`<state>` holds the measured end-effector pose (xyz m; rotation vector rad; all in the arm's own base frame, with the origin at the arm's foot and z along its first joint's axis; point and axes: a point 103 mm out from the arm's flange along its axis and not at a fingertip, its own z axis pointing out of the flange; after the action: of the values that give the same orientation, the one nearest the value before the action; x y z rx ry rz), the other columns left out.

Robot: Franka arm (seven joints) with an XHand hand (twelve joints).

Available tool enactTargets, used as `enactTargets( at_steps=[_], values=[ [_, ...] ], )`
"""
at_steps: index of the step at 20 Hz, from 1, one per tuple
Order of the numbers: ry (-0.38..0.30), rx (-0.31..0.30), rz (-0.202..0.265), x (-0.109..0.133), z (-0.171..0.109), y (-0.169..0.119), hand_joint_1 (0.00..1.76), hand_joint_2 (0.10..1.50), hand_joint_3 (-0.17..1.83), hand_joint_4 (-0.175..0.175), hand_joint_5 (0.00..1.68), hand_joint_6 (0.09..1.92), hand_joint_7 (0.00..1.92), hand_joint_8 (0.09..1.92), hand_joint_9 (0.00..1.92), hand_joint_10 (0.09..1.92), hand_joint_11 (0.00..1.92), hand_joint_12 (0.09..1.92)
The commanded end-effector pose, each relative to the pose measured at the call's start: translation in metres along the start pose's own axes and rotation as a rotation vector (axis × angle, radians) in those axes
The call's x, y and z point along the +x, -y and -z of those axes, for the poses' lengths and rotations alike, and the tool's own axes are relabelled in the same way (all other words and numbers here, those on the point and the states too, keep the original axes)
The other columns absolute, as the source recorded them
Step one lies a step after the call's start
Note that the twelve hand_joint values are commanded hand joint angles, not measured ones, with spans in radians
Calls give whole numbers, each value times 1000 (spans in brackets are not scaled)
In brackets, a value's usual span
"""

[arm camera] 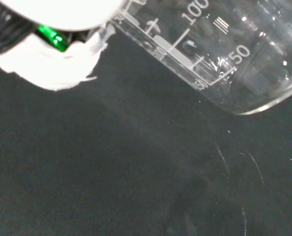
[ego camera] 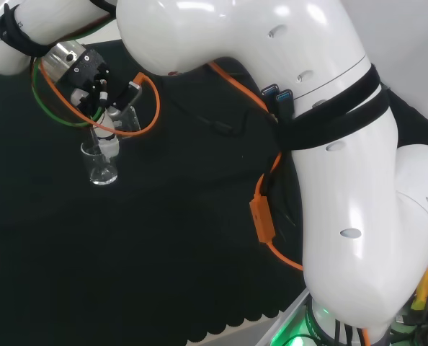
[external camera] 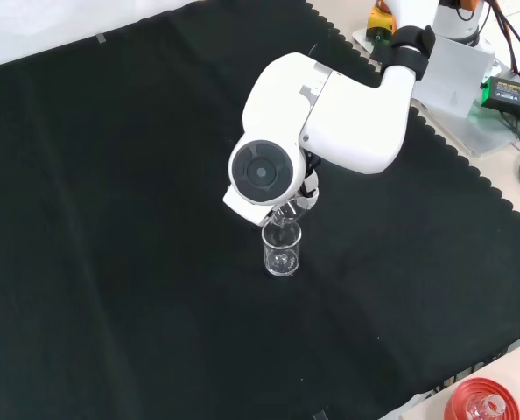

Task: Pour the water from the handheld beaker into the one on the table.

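In the head view the hand point(ego camera: 91, 78) hangs over the far left of the cloth, its fingers curled round a clear handheld beaker point(ego camera: 125, 120) that is tilted. Right below its lip stands a second clear beaker point(ego camera: 101, 165), upright on the cloth. From the front, that standing beaker point(external camera: 282, 250) is just under the arm's white link with the grey cap, and the tilted beaker point(external camera: 285, 215) leans over its rim. Up close at the wrist, the held beaker point(arm camera: 219, 54) lies slanted with its printed scale showing, beside a white part of the hand point(arm camera: 52, 69). I cannot make out any water level.
The black cloth point(external camera: 111, 219) spreads wide around the standing beaker. A red ribbed ring with a flask point(external camera: 479, 404) sits off the cloth at the front view's bottom right. Orange cable point(ego camera: 153, 108) loops beside the hand. Boxes and cables point(external camera: 505, 87) lie beyond the scalloped edge.
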<state>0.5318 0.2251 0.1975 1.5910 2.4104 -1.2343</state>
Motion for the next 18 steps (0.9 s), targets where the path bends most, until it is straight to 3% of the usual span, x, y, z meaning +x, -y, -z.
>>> enactTargets(
  at_steps=[1, 8, 10, 18],
  values=[
    [-6, -3, 4, -6, 0, 3, 1144, 612, 692, 175, 1356, 538, 1627, 87, 1516, 87, 1105, 946],
    [-8, -17, 26, -10, 1, 4, 1144, 612, 692, 175, 1355, 540, 1627, 87, 1516, 87, 1104, 945],
    [16, -7, 21, 0, 10, 2, 1144, 612, 692, 175, 1354, 541, 1626, 87, 1517, 87, 1104, 945],
    [22, 6, 11, 3, 10, 1, 1144, 612, 692, 175, 1353, 543, 1626, 87, 1517, 87, 1104, 944]
  ],
)
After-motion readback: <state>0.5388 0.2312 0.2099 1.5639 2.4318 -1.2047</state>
